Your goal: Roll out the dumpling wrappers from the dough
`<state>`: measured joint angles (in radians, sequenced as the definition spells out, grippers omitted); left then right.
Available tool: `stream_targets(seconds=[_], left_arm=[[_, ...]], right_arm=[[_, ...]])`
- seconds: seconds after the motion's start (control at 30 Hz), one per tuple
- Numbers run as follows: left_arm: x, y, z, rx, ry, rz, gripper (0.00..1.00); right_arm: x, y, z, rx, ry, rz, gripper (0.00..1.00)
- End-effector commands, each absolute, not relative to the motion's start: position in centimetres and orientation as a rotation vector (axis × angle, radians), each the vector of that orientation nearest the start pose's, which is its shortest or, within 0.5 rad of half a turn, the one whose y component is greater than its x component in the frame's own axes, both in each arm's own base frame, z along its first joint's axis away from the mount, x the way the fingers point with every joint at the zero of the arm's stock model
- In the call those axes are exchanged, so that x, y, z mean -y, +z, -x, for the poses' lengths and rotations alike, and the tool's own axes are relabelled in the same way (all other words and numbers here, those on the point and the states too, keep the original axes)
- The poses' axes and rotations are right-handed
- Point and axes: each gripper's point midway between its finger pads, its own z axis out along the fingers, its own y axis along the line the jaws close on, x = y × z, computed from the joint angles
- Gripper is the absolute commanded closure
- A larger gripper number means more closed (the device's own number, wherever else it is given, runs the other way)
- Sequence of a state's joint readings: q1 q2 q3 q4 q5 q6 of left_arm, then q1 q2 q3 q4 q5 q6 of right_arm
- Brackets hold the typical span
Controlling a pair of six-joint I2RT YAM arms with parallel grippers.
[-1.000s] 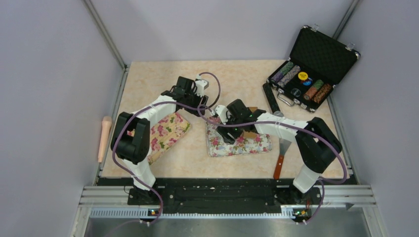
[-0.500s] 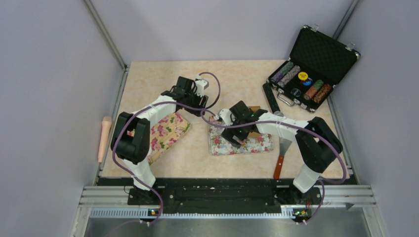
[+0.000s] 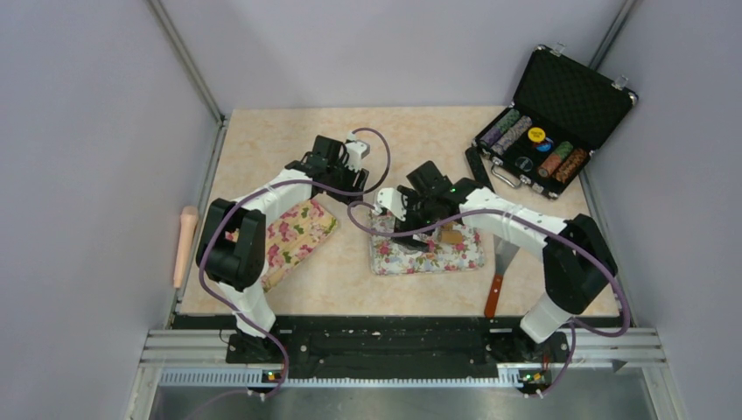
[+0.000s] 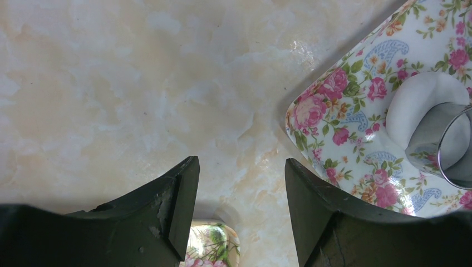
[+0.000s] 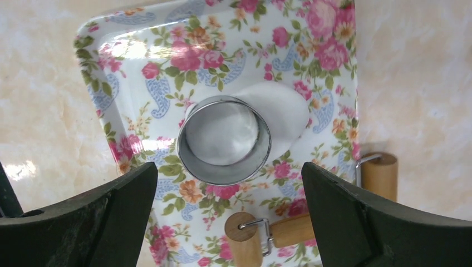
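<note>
Right gripper (image 5: 228, 181) hangs with its jaws spread wide and nothing between them, right over the metal ring (image 5: 225, 146). The ring stands on the flat white dough (image 5: 286, 108) in the floral tray (image 5: 139, 61). A small wooden roller (image 5: 278, 231) lies across the tray's edge. Left gripper (image 4: 240, 167), jaws apart and empty, hovers over the table (image 4: 111, 83) just off the tray's corner.

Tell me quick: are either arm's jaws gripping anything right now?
Left gripper: jaws open, holding nothing.
Right gripper: jaws open, holding nothing.

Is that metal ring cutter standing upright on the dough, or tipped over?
Upright. The shiny metal ring cutter sits rim-down on the flat white dough, its round opening facing the right wrist camera.
</note>
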<state>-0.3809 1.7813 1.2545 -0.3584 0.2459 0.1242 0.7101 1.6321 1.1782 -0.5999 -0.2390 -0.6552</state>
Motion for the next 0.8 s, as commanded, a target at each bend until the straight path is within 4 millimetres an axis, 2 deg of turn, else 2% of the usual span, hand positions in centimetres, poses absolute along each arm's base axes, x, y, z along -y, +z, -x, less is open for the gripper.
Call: stream_targets(seconds=[0.0, 0.1, 0.2, 0.47, 0.77], left_arm=[[20.2, 10.4, -40.3, -2.288, -0.421, -0.702, 0.37], [20.1, 10.4, -40.3, -2.289, -0.418, -0.706, 0.37], [20.1, 10.3, -40.3, -2.291, -0.417, -0.707, 0.37], [20.1, 10.4, -40.3, -2.290, -0.417, -0.708, 0.37], [20.1, 10.3, -40.2, -2.289, -0.422, -0.709, 0.37]], right_arm=[[-26.9, 11.5, -26.4, -1.638, 0.404, 1.944, 0.01], [-26.8, 10.6, -25.4, -1.446, 0.413, 2.078, 0.01], [-27.2, 9.8, -25.2, -1.345, 0.425, 2.140, 0.01], [-28.4, 8.1, -26.8, -1.392, 0.443, 2.177, 0.01], [-28.0, 5.9, -27.3, -1.471, 0.448, 2.205, 0.04]])
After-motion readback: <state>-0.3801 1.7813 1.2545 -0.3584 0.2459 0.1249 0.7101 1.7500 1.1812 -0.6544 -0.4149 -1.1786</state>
